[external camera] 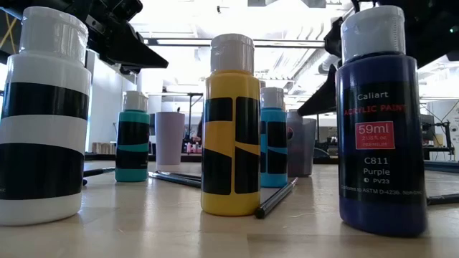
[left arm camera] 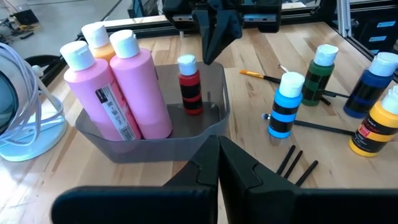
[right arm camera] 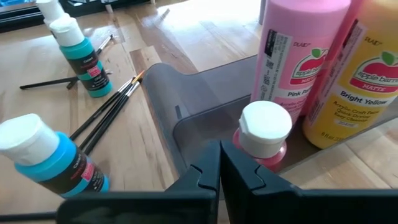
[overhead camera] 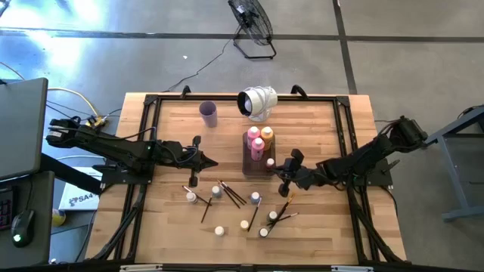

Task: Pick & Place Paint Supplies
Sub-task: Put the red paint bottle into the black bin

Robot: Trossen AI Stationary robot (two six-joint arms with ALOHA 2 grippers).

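On the left of the wooden table [overhead camera: 318,227], the left hand [overhead camera: 213,162] hovers clenched and holding nothing, its tip pointing toward the clear grey tray [overhead camera: 255,167] at the centre. Behind it stands the lilac cup [overhead camera: 209,113]. Below the left hand, small white-capped paint bottles [overhead camera: 216,193] stand scattered among thin paintbrushes [overhead camera: 231,193] lying loose on the table. The tray holds two pink bottles [left arm camera: 127,87], an orange-yellow bottle [overhead camera: 267,136] and a small red bottle [left arm camera: 189,85], all upright. Behind the tray a white roll-like object [overhead camera: 258,102] rests on its side. Just right of the tray, the right hand [overhead camera: 278,167] is also clenched and holding nothing, hovering near the tray's edge above more bottles and brushes.
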